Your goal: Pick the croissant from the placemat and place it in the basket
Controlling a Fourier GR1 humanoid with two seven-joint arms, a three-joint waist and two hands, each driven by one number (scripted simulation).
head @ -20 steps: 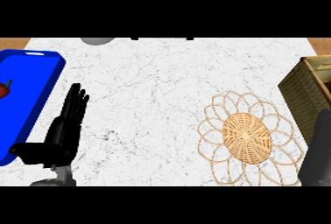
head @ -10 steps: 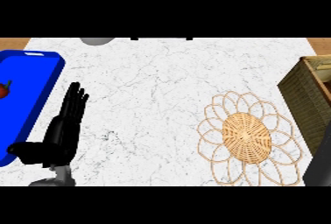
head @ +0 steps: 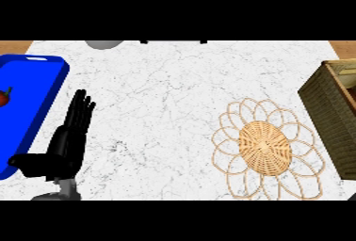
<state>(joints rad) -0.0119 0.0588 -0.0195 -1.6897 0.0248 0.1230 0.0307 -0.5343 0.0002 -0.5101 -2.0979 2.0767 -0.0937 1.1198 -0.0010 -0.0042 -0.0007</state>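
Wicker placemat (head: 262,148) bare | left hand (head: 68,139) far left, fingers straight

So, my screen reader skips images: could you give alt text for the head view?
A woven wicker placemat with looped edges lies on the white marble counter, a brown wicker basket at its right. The black left hand rests open beside a blue tray; no croissant shows.

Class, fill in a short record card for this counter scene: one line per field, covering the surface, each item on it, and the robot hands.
Surface: white marble counter
Left edge: blue tray with a red item, mostly cut off
Lower right: woven placemat, nothing on it
Right edge: wicker basket, partly in view
Croissant: not visible
Left robot hand: open, fingers straight, beside the tray
Right robot hand: not in view
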